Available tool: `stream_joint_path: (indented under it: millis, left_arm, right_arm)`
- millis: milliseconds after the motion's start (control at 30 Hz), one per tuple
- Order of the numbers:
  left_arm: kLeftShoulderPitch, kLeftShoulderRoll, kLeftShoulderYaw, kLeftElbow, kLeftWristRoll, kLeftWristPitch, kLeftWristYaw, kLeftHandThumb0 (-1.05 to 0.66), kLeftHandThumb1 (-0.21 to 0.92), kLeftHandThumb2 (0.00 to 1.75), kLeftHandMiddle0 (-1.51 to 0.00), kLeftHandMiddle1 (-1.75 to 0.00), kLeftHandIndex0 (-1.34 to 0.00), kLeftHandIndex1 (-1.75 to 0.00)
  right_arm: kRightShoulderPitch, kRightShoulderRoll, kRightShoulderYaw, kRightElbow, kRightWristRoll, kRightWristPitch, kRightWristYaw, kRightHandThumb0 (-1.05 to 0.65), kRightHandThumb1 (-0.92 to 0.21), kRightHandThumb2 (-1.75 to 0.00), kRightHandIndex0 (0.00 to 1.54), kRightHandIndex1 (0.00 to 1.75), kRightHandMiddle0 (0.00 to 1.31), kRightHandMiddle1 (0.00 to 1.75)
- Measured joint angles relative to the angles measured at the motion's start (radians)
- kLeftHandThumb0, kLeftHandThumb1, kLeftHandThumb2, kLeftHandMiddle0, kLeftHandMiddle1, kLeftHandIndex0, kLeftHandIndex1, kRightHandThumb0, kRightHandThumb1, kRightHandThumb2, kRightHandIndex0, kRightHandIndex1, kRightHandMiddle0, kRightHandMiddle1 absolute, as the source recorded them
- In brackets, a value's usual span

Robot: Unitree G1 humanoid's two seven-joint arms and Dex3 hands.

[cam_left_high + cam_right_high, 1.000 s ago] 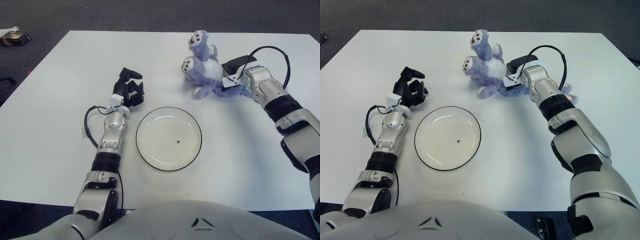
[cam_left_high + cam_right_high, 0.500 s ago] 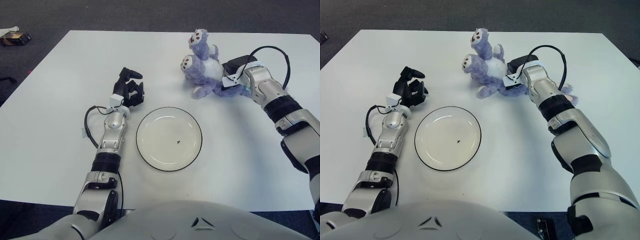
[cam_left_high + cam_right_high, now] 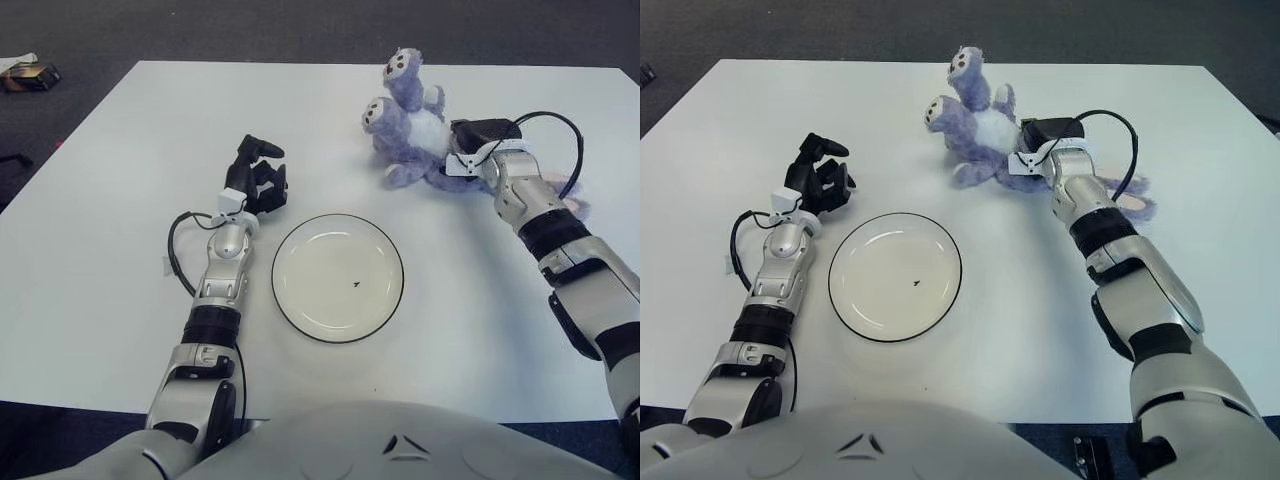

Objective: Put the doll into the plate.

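A purple plush doll (image 3: 408,125) lies feet-up at the back of the white table, right of centre. My right hand (image 3: 472,140) is pressed against the doll's right side with its fingers closed on the plush body. A pale purple plush piece (image 3: 572,207) shows beyond my right forearm. The white plate (image 3: 320,290) with a thin black rim sits mid-table, nearer to me than the doll and to its left, with nothing in it. My left hand (image 3: 257,178) shows just left of the plate's far edge, fingers loosely relaxed and holding nothing.
A black cable (image 3: 560,125) loops above my right wrist. A small box (image 3: 30,75) lies on the dark floor past the table's far left corner. The table's far edge (image 3: 300,64) runs just behind the doll.
My right hand has shifted with the doll, which has tipped and moved slightly back and to the right. The forearm now lies lower across the table. Left arm and plate are unchanged.
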Motion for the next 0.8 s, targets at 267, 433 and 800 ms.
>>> stream_joint_path:
  millis: [267,433,800]
  left_arm:
    - [0.000,0.000,0.000,0.000,0.000,0.000,0.000,-0.38,0.68,0.84,-0.70,-1.75,-0.35,-1.75]
    - [0.000,0.000,0.000,0.001,0.000,0.000,0.000,-0.38,0.68,0.85,-0.70,-1.75,-0.35,-1.75]
    - [0.000,0.001,0.004,0.005,0.000,0.000,0.000,-0.38,0.67,0.85,-0.70,-1.75,-0.35,-1.75]
  right_arm:
    - [0.013,-0.002,-0.020,-0.001,0.007,-0.019,-0.018,-0.43,-0.42,-1.18,0.85,1.75,0.52,1.75]
    - [0.016,-0.002,-0.029,-0.001,0.009,-0.025,-0.020,-0.43,-0.42,-1.18,0.84,1.75,0.52,1.75]
    - [0.049,-0.013,-0.125,0.001,0.130,-0.126,-0.046,-0.43,-0.42,-1.18,0.81,1.75,0.52,1.75]
